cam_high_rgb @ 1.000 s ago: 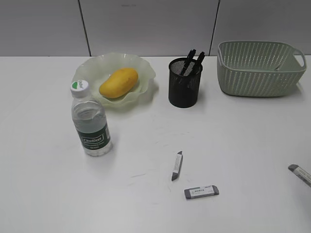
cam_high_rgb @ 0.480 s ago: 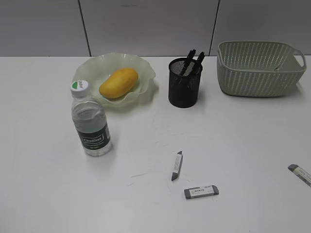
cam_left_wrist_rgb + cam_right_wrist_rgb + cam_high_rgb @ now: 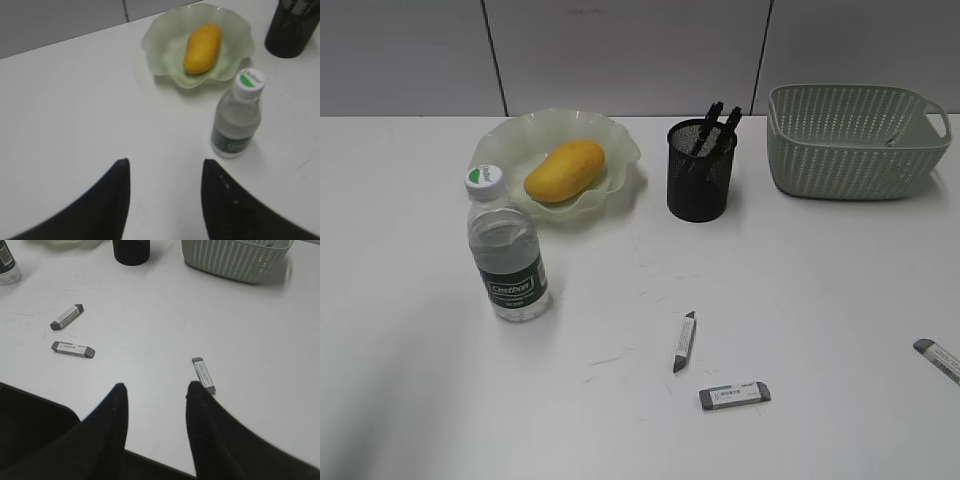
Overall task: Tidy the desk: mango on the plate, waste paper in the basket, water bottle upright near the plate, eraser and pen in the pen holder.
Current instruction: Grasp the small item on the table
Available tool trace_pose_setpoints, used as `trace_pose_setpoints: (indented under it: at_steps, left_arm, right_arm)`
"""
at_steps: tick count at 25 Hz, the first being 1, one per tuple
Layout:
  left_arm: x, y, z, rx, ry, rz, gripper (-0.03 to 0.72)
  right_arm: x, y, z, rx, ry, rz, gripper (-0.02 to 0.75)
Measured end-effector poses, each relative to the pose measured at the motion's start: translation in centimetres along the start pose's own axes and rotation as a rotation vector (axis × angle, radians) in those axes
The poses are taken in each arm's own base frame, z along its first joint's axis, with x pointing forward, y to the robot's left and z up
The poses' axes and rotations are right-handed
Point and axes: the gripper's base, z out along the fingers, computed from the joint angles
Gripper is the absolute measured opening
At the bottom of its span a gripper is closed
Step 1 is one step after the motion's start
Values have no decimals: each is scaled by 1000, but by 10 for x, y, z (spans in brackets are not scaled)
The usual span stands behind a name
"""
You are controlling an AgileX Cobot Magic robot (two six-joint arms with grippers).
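Left end effector: its two dark fingers are standing spread with nothing between them, hanging over bare worktop on the near side of the water bottle.
Right end effector: its fingers are standing apart and pinching nothing, hanging over the worktop, with one eraser lying just beyond the right fingertip.
Worktop: a wide plain white surface is carrying everything; faint grey scuff marks are showing in front of the pen holder.
Water bottle: standing upright, cap on, just in front of the plate and to the left of the pen holder.
Plate: sitting left of the pen holder, close to it but apart.
Mango: lying inside the plate, tilted toward its back right.
Pen holder: standing near the back of the worktop, with dark pens sticking out of its top.
Basket: sitting well right of the pen holder, near the back edge; what is lying inside cannot be made out.
Loose erasers: two more grey-and-white erasers are lying well in front of the pen holder, near each other but apart.
Room: a pale grey panelled wall with dark vertical seams is rising right behind the worktop.
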Motion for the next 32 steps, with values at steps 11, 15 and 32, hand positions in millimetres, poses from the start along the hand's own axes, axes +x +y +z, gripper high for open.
trace_pose_setpoints:
  at_steps: [11,15,32]
  left_arm:
    - [-45,-192,127,464,242,297,343]
    - [-26,-241,189,448,380,286,362]
    - [28,-267,298,239,531,213,382]
  right_arm:
    - [0,0,0,3,0,-1,311]
    - [0,0,0,3,0,-1,311]
    - [0,0,0,3,0,-1,311]
